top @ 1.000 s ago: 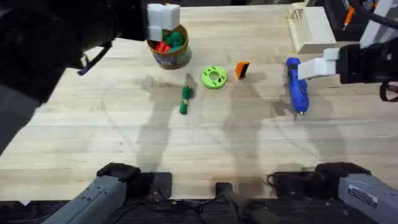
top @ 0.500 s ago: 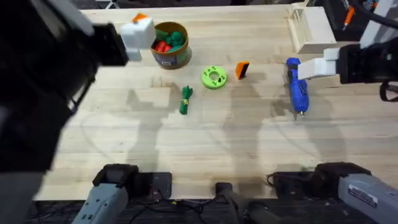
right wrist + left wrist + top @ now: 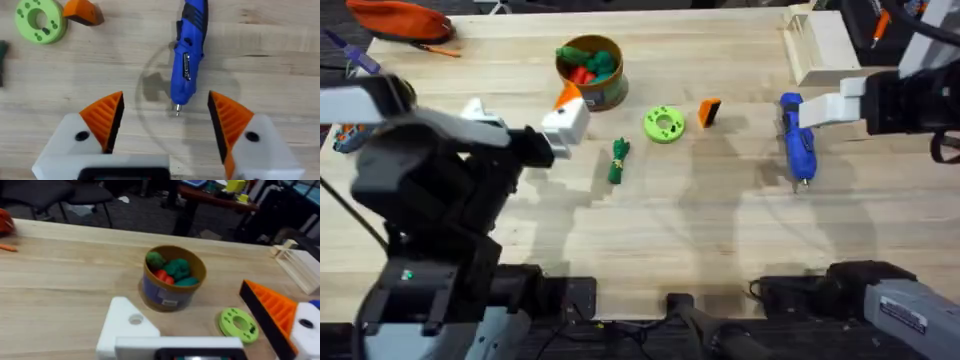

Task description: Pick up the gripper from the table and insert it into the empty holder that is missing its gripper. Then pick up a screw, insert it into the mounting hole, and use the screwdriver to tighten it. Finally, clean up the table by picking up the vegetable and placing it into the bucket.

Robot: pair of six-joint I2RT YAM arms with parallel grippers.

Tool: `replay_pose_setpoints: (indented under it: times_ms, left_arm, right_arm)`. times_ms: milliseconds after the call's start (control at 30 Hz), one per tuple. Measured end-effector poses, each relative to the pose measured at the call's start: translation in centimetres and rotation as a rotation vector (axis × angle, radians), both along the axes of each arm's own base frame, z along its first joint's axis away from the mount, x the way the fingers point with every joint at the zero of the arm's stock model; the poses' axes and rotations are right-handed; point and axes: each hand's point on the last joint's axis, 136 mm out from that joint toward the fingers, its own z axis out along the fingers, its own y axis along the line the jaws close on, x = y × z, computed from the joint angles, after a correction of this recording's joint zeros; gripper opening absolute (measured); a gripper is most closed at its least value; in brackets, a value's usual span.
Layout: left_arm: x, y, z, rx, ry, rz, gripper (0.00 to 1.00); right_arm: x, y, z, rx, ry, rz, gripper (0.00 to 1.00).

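Note:
The orange gripper lies on the table between the lime-green disc and the blue screwdriver. My left gripper hovers open, front-left of the bucket. One of its fingers is the plain white holder; the other carries an orange pad. The dark green vegetable lies in front of the bucket. My right gripper is open above the screwdriver, its pads on either side of the tip, apart from it.
A lime-green disc with holes sits next to the orange gripper. The bucket holds red and green toy pieces. A pale wooden box stands at the back right. An orange object lies at the back left.
My left arm has swung down and back from beside the bucket, so its gripper now sits lower, front-left of the bucket. The right arm and the table's things have not moved.

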Motion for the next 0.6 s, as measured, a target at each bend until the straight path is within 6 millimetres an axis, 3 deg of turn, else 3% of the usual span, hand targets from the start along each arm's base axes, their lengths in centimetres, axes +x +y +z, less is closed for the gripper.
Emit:
replay_pose_setpoints:
  times_ms: [233, 433, 600]
  left_arm:
    - [-1.4, -1.4, -1.9, -0.022, -0.022, -0.079, 0.985]
    - [-2.5, -1.7, -2.8, -0.023, -0.084, -0.098, 0.985]
    - [-2.8, -1.7, -4.6, -0.023, -0.09, -0.102, 0.985]
  right_arm:
    - [0.0, 0.0, 0.0, 0.0, 0.0, 0.0, 0.945]
    - [0.0, 0.0, 0.0, 0.0, 0.0, 0.0, 0.946]
    - [0.0, 0.0, 0.0, 0.0, 0.0, 0.0, 0.945]
